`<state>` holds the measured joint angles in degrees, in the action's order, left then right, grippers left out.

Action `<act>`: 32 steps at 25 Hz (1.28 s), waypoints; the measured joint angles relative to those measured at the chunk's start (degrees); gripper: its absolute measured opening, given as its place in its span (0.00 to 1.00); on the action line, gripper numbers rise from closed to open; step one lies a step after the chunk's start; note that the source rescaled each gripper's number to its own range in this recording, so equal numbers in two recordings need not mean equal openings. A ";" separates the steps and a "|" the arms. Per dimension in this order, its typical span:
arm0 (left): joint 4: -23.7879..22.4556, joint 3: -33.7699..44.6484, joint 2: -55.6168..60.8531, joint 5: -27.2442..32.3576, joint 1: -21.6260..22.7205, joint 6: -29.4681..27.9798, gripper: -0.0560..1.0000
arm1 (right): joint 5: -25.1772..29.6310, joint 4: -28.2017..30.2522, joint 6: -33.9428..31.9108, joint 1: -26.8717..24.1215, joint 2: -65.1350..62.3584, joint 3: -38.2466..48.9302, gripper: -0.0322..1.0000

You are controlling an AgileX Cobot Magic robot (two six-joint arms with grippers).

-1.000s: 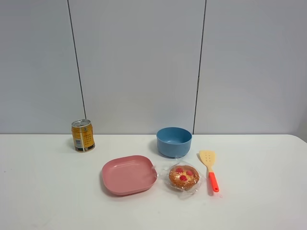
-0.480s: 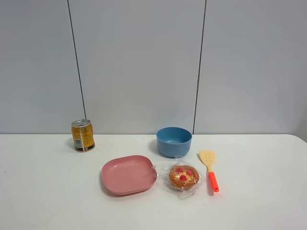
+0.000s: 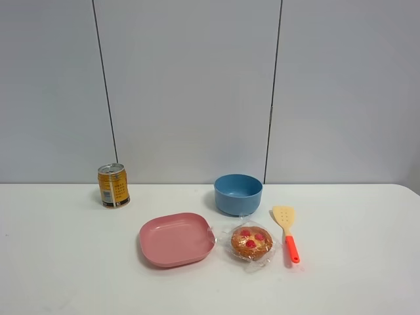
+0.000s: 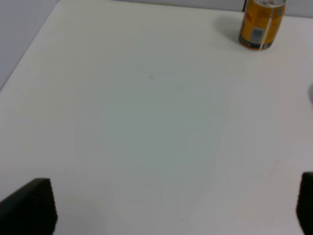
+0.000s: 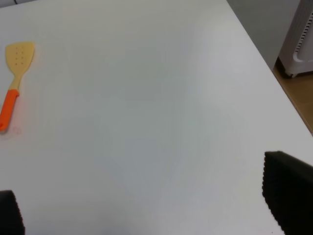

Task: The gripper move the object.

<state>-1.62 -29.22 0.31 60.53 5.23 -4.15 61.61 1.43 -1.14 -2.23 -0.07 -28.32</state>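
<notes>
Left tool (image 4: 171, 205): two black fingers at the edges of the left wrist view, spread wide apart, released, hovering over bare white tabletop (image 4: 146, 122); nothing between the fingers. Outside the exterior high view.

Right tool (image 5: 146, 210): black fingers likewise set far apart at the edges of the right wrist view, released, over bare tabletop near its outer edge; nothing held. Outside the exterior high view.

Can (image 3: 113, 186): yellow-gold drink tin, upright, top closed, at the left rear of the tabletop, well apart from the other items; also seen in the left wrist view (image 4: 260, 23).

Plate (image 3: 176, 239): pink, squarish with rounded corners, shallow; holds nothing.

Object (image 3: 251, 242): round golden-brown pastry with red spots, sealed in crinkly clear wrap. Lies flat on the tabletop just right of the plate, its wrap touching the plate's rim, in front of the bowl and left of the spatula.

Bowl (image 3: 237, 193): blue, upright, behind the object; interior not fully visible, nothing seen in it.

Spatula (image 3: 287, 231): pale yellow perforated blade, orange handle pointing forward, flat on the tabletop; also in the right wrist view (image 5: 14, 81).
</notes>
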 joint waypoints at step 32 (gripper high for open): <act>0.00 0.06 0.00 0.00 0.00 0.04 0.99 | 0.00 0.00 0.00 0.00 0.00 0.00 1.00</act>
<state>-1.62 -29.15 0.31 60.53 5.23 -4.10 61.61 1.43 -1.14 -2.23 -0.07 -28.32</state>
